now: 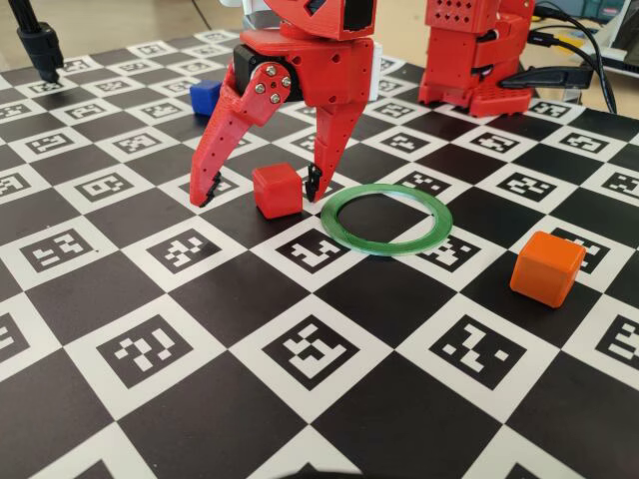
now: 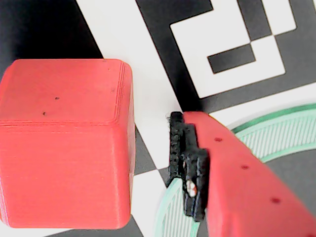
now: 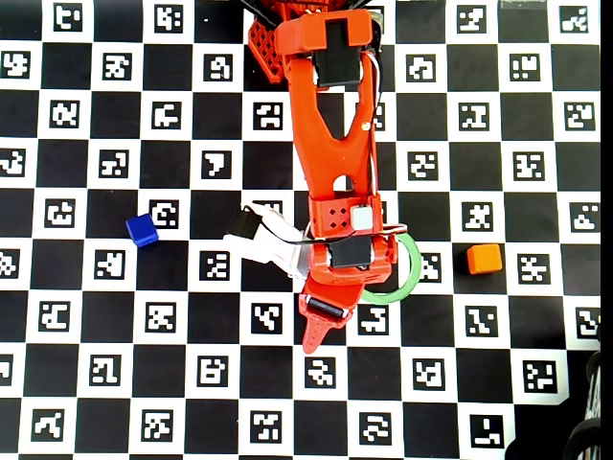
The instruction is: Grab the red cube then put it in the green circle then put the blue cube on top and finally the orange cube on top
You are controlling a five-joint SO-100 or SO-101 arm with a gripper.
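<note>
Hand [image 1: 262, 190] down at the tabletop [image 1: 300, 419], jaws spread wide, nothing gripped. Going left to right in the fixed view:

- Blue cube [image 1: 206, 96] sits toward the far edge of the tabletop, left of the arm, well apart from everything else. Overhead view puts it out on the left side [image 3: 142, 230], alone partly over a white marker square.
- Left finger [image 1: 212, 160] tip rests near the surface, clear gap to the red cube.
- Red cube [image 1: 277, 190] flat on the tabletop between the two fingers, closer to the right one. Wrist view: cube [image 2: 66, 143] fills the left half, and a narrow strip of board shows between its side and the black pad [image 2: 185, 163] of the right finger. Not touching there.
- Right finger [image 1: 331, 140] tip is down between cube and ring, just beside both.
- Green circle [image 1: 387, 219] lies flat just right of the red cube, apart from it, centre bare. Wrist view shows the finger tip over its rim [image 2: 276, 133]. In the overhead view the arm [image 3: 335, 144] covers the ring's left part [image 3: 410, 273] and hides the red cube.
- Orange cube [image 1: 545, 267] sits right of the ring, toward the near-right area, well apart from the hand; overhead [image 3: 484, 258].
</note>
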